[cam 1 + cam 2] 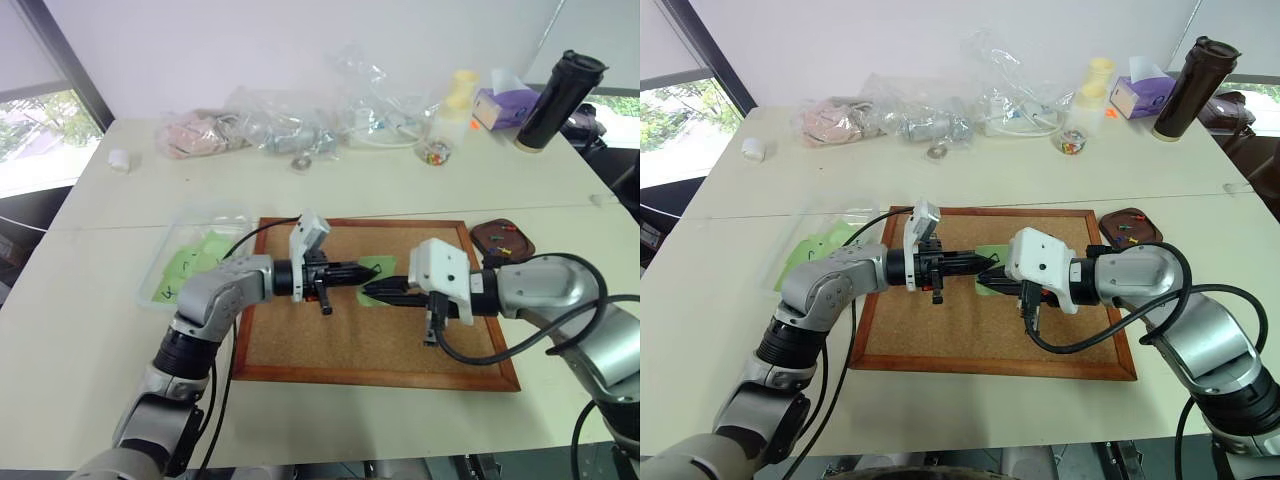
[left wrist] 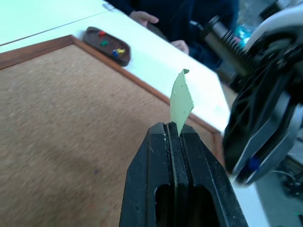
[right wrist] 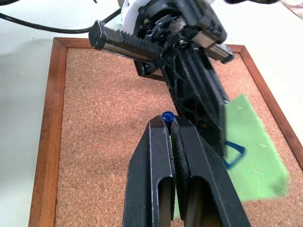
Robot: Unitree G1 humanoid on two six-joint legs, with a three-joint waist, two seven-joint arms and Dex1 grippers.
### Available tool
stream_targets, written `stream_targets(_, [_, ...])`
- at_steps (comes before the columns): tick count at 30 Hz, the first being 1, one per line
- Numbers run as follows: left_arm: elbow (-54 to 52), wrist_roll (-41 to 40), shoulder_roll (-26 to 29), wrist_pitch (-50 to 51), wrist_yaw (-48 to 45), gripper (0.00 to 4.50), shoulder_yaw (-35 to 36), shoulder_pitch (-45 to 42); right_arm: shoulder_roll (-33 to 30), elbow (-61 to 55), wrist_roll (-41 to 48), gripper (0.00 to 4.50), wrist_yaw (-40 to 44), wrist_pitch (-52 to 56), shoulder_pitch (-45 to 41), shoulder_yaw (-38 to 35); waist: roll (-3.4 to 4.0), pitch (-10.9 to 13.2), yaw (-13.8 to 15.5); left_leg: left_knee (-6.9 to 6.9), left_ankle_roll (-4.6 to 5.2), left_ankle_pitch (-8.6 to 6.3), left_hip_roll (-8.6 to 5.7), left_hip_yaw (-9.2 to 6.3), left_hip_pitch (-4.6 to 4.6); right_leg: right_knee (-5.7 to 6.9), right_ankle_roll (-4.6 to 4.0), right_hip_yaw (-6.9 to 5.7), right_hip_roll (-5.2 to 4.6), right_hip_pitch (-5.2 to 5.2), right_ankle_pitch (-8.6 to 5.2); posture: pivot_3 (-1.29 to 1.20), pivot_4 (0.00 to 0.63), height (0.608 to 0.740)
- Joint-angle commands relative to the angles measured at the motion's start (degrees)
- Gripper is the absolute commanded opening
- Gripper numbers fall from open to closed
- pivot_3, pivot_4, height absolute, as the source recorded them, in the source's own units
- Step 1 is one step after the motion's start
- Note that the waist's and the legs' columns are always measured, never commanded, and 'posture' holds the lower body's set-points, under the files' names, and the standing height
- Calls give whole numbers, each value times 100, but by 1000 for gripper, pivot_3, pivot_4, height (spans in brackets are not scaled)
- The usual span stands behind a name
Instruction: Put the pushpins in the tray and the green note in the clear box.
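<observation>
Over the wood-framed cork board (image 1: pixel 300 340), the light green paper note (image 2: pixel 181 101) is pinched edge-on by the left gripper (image 2: pixel 173 137), jaws pressed together. A tiny blue pushpin (image 3: pixel 167 116) is nipped by the right gripper (image 3: pixel 171 126). More pins lie in the small dark brown tray (image 1: pixel 503 240).

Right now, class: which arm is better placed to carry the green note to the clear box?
The left. Its gripper is shut on the green note, and the clear box lies on its side.
</observation>
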Motion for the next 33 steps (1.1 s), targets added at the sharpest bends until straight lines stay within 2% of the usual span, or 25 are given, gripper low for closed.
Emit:
stream_targets(1, [-78,184,137,-319,-148,37,-63,40,5,-124,266,0,-237,236,-99,-586,0,0,7,0,0,0,0,0,0,0,0,0,0,0,0,0,150,740])
stream_targets(5, [-60,251,219,-454,-214,37,-74,126,216,209,656,0,-605,580,-110,-1271,-1,0,10,1,0,0,-1,0,-1,-1,0,0,-1,1,0,0,150,740])
stream_targets(8, [-256,272,326,-504,-253,37,-112,364,712,1654,681,0,-1345,583,-29,-2358,-5,-1,3,0,0,0,2,0,2,0,0,1,0,3,0,0,150,740])
stream_targets(11, [-381,364,397,-596,-266,37,-225,567,844,2602,442,0,-1733,368,-6,-2713,-5,-1,27,0,0,0,-5,1,1,0,0,3,-3,4,0,0,150,740])
stream_targets(16, [-492,493,422,-709,-216,37,-324,778,847,3889,-65,0,-2129,-83,-104,-2703,-1,-3,-21,-6,0,0,-1,5,1,2,0,4,-1,-4,0,0,150,740])
stream_targets(23, [-664,566,465,-732,-103,37,-336,937,880,5473,-518,0,-2240,-791,-403,-2551,2,-5,-22,-5,0,0,0,10,1,3,0,7,0,-4,0,0,150,740])
stream_targets(27, [-780,582,479,-714,-54,37,-341,1010,852,5833,-601,0,-2142,-1032,-446,-2494,2,-5,-8,-4,0,0,0,10,1,3,0,7,0,-4,0,0,150,740])
stream_targets(30, [-843,588,498,-706,-17,0,-334,1049,837,6160,-677,968,-2112,-1242,-502,-2452,2,-5,-20,-3,0,0,0,12,2,2,0,8,0,-3,0,0,150,740])
stream_targets(33, [-895,588,514,-692,7,0,-327,1077,832,6299,-700,2493,-2115,-1341,-505,-2466,3,-6,-14,-4,0,0,1,11,2,3,0,7,0,-3,0,0,150,740])
